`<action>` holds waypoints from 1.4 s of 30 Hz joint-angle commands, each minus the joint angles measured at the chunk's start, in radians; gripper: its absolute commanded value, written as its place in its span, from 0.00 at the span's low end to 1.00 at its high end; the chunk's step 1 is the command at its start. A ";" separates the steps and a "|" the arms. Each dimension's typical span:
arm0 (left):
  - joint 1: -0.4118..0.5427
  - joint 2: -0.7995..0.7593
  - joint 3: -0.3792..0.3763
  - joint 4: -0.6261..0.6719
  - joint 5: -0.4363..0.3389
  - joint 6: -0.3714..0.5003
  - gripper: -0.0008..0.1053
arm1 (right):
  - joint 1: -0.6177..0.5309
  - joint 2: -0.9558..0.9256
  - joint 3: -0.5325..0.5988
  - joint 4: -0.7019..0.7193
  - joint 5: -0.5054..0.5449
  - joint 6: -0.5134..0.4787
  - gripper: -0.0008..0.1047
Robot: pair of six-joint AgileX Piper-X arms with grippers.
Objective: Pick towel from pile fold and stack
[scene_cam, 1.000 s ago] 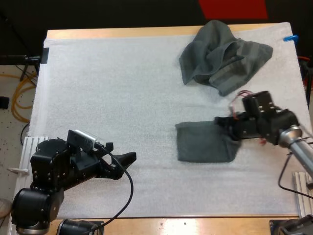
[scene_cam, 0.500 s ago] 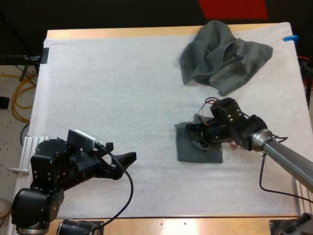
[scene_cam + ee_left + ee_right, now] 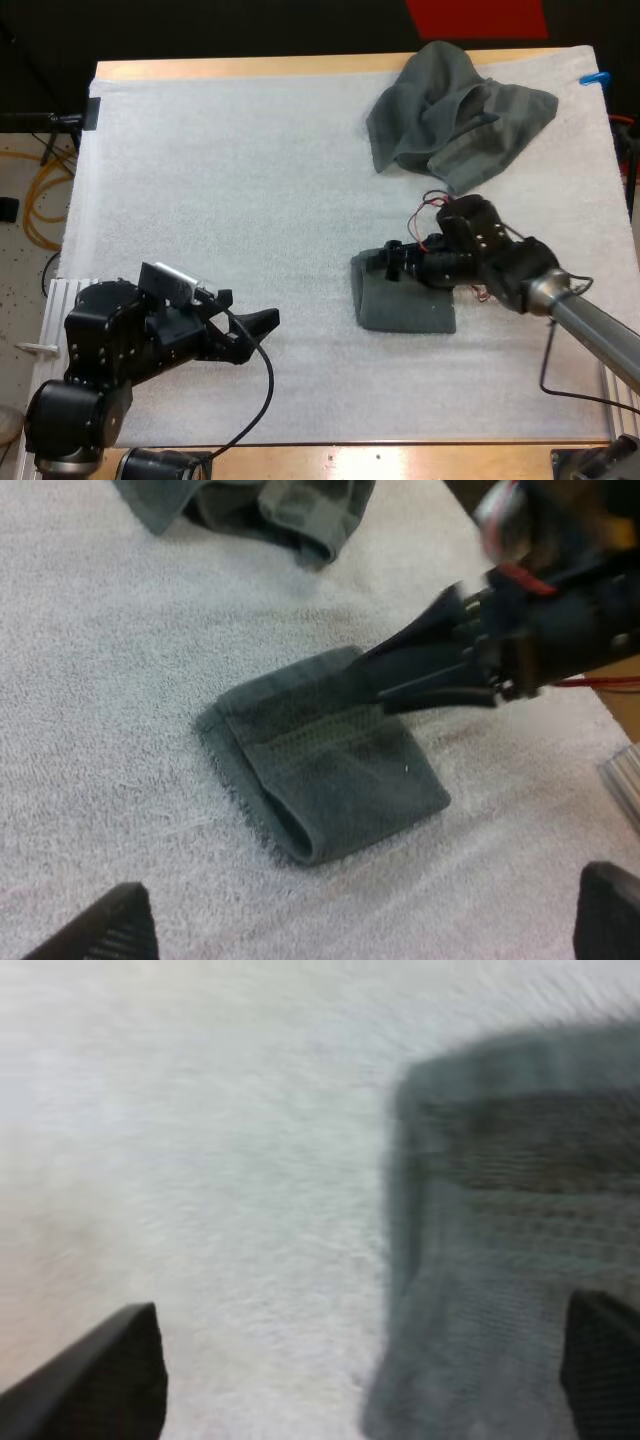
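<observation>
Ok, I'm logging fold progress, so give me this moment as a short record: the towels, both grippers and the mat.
folded towel: small flat rectangle on the mat, right of centre
crumpled towel: heaped at the mat's far right, apart from the folded one
right gripper: open, low at the folded towel's far edge; contact unclear
left gripper: open, over bare mat at the near left, clear of both towels
white mat: covers the table
</observation>
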 commanded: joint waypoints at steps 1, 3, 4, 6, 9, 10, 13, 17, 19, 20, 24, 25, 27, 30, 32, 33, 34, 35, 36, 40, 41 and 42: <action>-0.004 0.013 -0.004 -0.008 0.008 0.002 0.76 | 0.002 -0.041 -0.010 -0.010 -0.016 -0.039 0.75; -0.016 0.039 -0.004 -0.028 0.008 0.001 0.76 | 0.002 -0.097 -0.010 -0.010 -0.014 -0.048 0.75; -0.028 0.054 -0.004 -0.046 0.008 -0.006 0.76 | 0.002 -0.126 -0.010 -0.010 -0.009 -0.056 0.75; -0.059 0.091 -0.004 -0.090 0.007 -0.027 0.77 | 0.002 -0.181 -0.010 -0.005 0.013 -0.065 0.75; -0.110 0.167 -0.004 -0.156 -0.026 -0.078 0.81 | 0.002 -0.272 -0.010 0.001 0.049 -0.083 0.75; -0.125 0.199 -0.004 -0.179 -0.042 -0.102 0.82 | 0.002 -0.303 -0.010 0.008 0.067 -0.086 0.75; -0.166 0.319 -0.004 -0.259 -0.062 -0.147 0.84 | 0.002 -0.392 -0.010 0.053 0.131 -0.097 0.75; -0.218 0.488 -0.004 -0.361 -0.060 -0.199 0.84 | 0.002 -0.490 -0.010 0.149 0.214 -0.149 0.75; -0.250 0.582 -0.004 -0.422 -0.060 -0.224 0.84 | 0.002 -0.540 -0.010 0.216 0.256 -0.166 0.75; -0.259 0.618 -0.004 -0.447 -0.060 -0.236 0.84 | 0.002 -0.558 -0.010 0.241 0.266 -0.173 0.75; -0.313 0.785 -0.009 -0.563 -0.060 -0.275 0.84 | 0.002 -0.627 -0.010 0.352 0.305 -0.199 0.75; -0.322 0.822 -0.015 -0.573 -0.060 -0.281 0.84 | 0.002 -0.640 -0.010 0.376 0.313 -0.199 0.75; -0.341 0.895 -0.034 -0.579 -0.059 -0.287 0.84 | 0.002 -0.664 -0.010 0.424 0.323 -0.199 0.75; -0.372 0.982 -0.072 -0.579 -0.052 -0.287 0.84 | 0.002 -0.692 -0.010 0.501 0.322 -0.199 0.75; -0.392 1.014 -0.098 -0.579 -0.052 -0.287 0.84 | 0.002 -0.704 -0.010 0.542 0.322 -0.199 0.75; -0.405 1.032 -0.114 -0.579 -0.052 -0.287 0.84 | 0.002 -0.714 -0.010 0.570 0.322 -0.199 0.75; -0.415 1.044 -0.127 -0.576 -0.052 -0.287 0.84 | 0.002 -0.722 -0.010 0.590 0.322 -0.199 0.75; -0.423 1.057 -0.137 -0.570 -0.053 -0.288 0.84 | 0.002 -0.728 -0.010 0.607 0.322 -0.199 0.75; -0.433 1.073 -0.149 -0.564 -0.054 -0.293 0.84 | 0.002 -0.735 -0.010 0.623 0.322 -0.199 0.75; -0.460 1.122 -0.176 -0.548 -0.053 -0.338 0.83 | 0.002 -0.748 -0.010 0.653 0.322 -0.199 0.75; -0.464 1.127 -0.178 -0.548 -0.050 -0.345 0.82 | 0.002 -0.747 -0.010 0.655 0.322 -0.199 0.75; -0.468 1.134 -0.179 -0.548 -0.050 -0.353 0.79 | 0.002 -0.747 -0.010 0.657 0.322 -0.199 0.75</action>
